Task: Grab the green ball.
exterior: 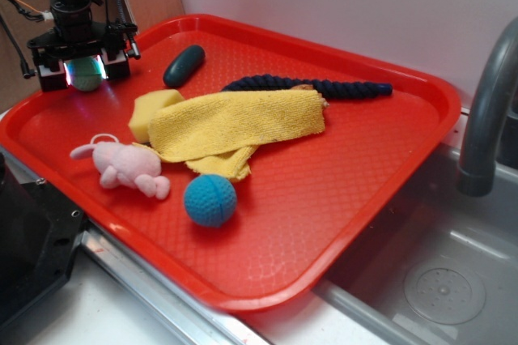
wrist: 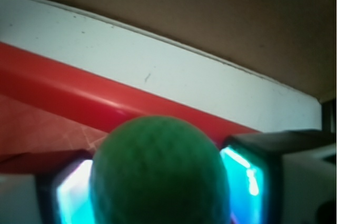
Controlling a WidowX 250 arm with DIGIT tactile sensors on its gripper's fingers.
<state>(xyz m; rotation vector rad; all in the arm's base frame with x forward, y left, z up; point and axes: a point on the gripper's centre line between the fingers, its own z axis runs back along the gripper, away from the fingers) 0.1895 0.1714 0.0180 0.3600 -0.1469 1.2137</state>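
Exterior view: the red tray (exterior: 364, 199) serves as the reference landmark. The gripper (exterior: 83, 72) stands at the tray's far left corner, pointing down, with its two fingers on either side of the green ball (exterior: 85, 78). The ball sits between the finger pads (exterior: 52, 76), low to the tray surface; whether it rests on the tray or is lifted slightly cannot be determined. A dark green capsule (exterior: 184, 66) lies just to the right of the gripper near the tray's back rim. A dark blue rope (exterior: 324, 87) runs along the back of the tray. A yellow cloth (exterior: 235, 122) covers the tray centre, overlapping a yellow sponge (exterior: 150, 110). A pink plush toy (exterior: 125, 167) and a blue ball (exterior: 210, 199) lie toward the tray's front edge.

Wrist view: the green ball (wrist: 160, 174) fills the space between the two glowing pads (wrist: 243, 182), which stand at its sides; the gripper is not yet clamped on the ball. The tray rim (wrist: 79, 98) passes behind it
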